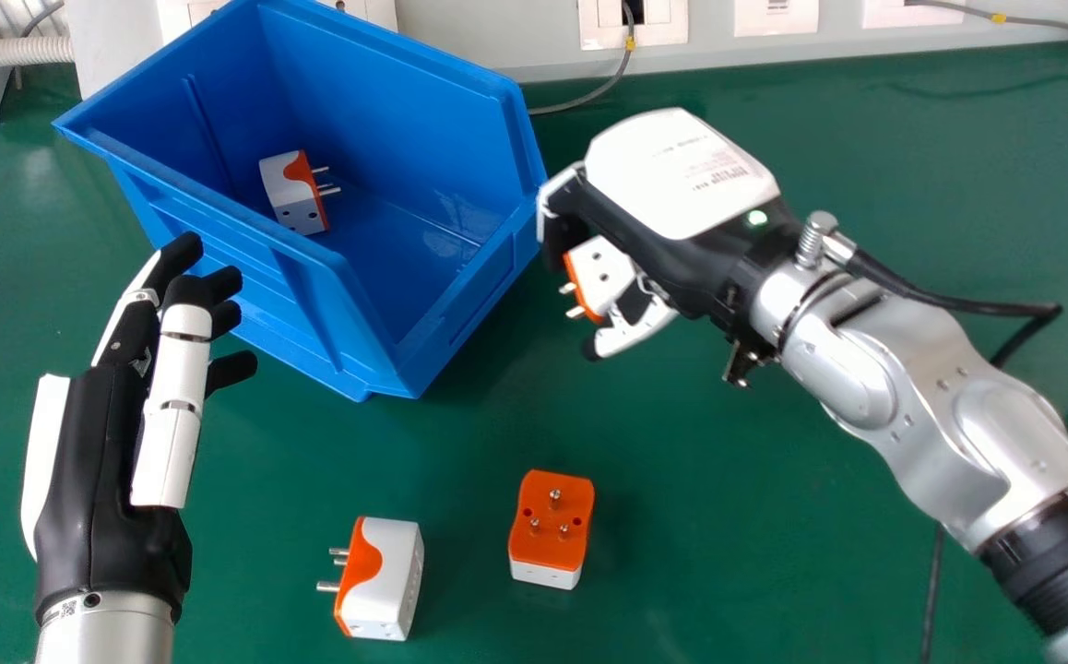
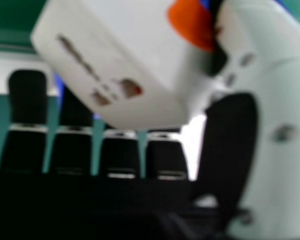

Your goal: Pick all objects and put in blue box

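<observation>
Sitting in the blue box is one adapter — the right hand, partly closed, grips another adapter

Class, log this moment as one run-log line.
Right hand: holding adapter beside blue box | inside: one adapter | on table: two adapters | left hand: open

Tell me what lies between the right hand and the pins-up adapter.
Only bare green table lies between the right hand and the pins-up adapter, as the head view shows.
</observation>
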Robot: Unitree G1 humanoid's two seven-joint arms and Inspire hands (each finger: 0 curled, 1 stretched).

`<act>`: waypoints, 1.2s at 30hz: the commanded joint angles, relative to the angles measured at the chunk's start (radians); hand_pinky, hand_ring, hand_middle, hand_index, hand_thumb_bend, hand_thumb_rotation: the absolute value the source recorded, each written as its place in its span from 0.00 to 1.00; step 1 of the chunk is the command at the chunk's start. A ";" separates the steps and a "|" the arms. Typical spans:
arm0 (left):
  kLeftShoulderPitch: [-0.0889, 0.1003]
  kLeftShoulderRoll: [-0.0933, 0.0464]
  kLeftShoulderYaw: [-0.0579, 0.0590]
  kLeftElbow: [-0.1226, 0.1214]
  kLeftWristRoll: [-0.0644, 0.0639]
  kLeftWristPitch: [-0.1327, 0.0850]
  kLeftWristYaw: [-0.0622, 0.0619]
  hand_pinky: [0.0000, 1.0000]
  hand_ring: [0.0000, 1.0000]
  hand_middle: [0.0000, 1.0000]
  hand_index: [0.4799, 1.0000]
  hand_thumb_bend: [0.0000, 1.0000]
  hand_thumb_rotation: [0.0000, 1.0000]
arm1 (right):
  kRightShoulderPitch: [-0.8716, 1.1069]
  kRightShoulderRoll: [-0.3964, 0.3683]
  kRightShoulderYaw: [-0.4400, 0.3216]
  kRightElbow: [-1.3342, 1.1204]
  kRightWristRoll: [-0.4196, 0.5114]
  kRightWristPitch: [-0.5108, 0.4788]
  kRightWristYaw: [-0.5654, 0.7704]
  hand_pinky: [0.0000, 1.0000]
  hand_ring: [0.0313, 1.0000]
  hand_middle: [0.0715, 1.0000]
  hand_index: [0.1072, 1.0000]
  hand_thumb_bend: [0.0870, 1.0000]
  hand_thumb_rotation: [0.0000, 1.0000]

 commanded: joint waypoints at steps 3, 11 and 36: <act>-0.009 -0.006 -0.010 -0.022 0.014 0.001 0.015 0.77 0.85 0.85 0.78 0.34 0.89 | -0.084 0.015 -0.026 -0.009 0.021 -0.033 -0.011 0.33 0.41 0.50 0.45 0.44 0.00; -0.011 -0.012 -0.023 -0.019 0.027 0.006 0.026 0.76 0.85 0.85 0.77 0.34 0.89 | -0.186 0.072 -0.011 0.063 0.013 -0.051 -0.011 0.33 0.41 0.50 0.45 0.44 0.00; 0.028 -0.049 -0.077 -0.048 0.062 -0.002 0.056 0.74 0.83 0.83 0.75 0.31 0.89 | -0.549 0.312 0.086 0.524 -0.043 -0.083 -0.155 0.34 0.44 0.54 0.47 0.44 0.00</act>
